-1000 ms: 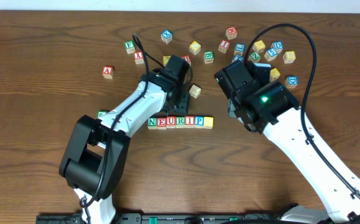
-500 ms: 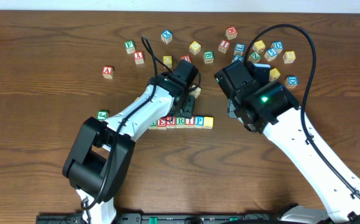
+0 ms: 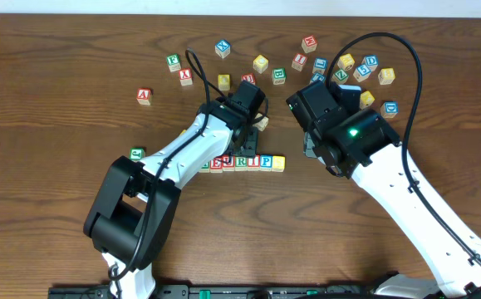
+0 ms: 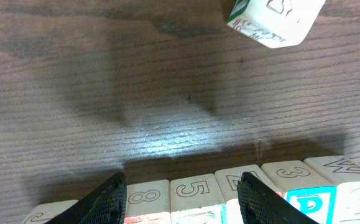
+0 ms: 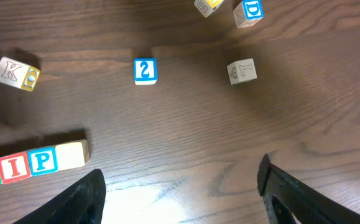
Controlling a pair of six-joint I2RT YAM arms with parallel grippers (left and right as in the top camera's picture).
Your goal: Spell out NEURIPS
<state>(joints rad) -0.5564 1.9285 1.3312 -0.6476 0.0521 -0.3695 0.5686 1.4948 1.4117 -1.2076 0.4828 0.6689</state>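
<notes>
A row of wooden letter cubes (image 3: 248, 162) lies mid-table. It shows E, U, R, I, P and ends at the right in a yellow-faced cube (image 3: 278, 163). The row's left end is hidden under my left arm. My left gripper (image 3: 242, 148) is open and empty, just above the far side of the row. In the left wrist view (image 4: 183, 180) its fingers straddle cubes with 8 and 5 on their sides. My right gripper (image 3: 321, 159) is open and empty over bare wood, right of the row. Its wrist view (image 5: 181, 171) shows R, I, P and the pale end cube (image 5: 72, 154).
Several loose cubes lie scattered along the far side, densest at the back right (image 3: 365, 71). One loose cube (image 3: 261, 122) sits just beyond the row, beside my left wrist. A red A cube (image 3: 144, 95) and a green cube (image 3: 137, 154) lie to the left.
My left arm has swung a little right and closer in, covering the N end of the row and uncovering the green cube at the left. The right arm has not moved.
</notes>
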